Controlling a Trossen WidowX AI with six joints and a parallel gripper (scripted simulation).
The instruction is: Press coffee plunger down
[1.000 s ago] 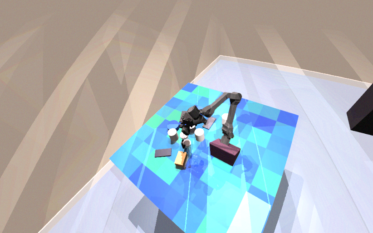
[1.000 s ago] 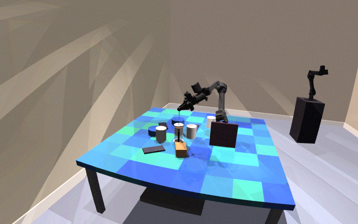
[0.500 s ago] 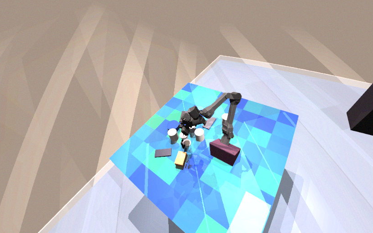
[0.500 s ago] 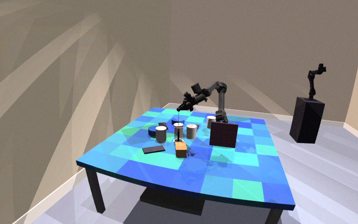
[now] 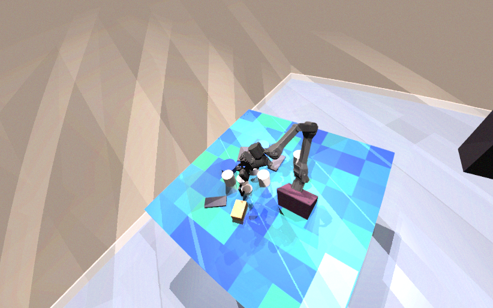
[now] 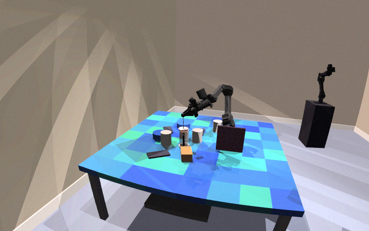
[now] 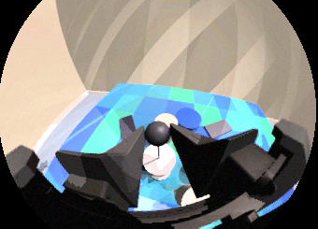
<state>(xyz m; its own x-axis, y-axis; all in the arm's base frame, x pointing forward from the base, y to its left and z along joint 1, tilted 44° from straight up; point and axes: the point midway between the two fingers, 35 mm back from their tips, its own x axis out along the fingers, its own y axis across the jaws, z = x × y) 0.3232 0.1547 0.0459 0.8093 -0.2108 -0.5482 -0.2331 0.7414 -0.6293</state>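
The coffee press (image 6: 183, 135) (image 7: 158, 162) stands upright in the middle of the blue-green checked table (image 6: 237, 177) (image 5: 279, 248). It is a pale cylinder with a white lid. Its thin rod rises to a black ball knob (image 6: 182, 115) (image 7: 158, 132). My gripper (image 6: 183, 114) (image 7: 157, 128) (image 5: 241, 169) reaches down from the back right and is shut on the knob, with one finger on each side in the wrist view. The rod stands well out of the lid. In the top view the gripper hides most of the press.
White cylinders (image 6: 166, 137) (image 6: 197, 135) flank the press closely, and a third (image 6: 217, 125) stands by the arm's base. An orange block (image 6: 186, 153) and a dark slab (image 6: 158, 154) lie in front. A maroon box (image 6: 230, 139) stands right. Blue discs (image 6: 182, 124) lie behind.
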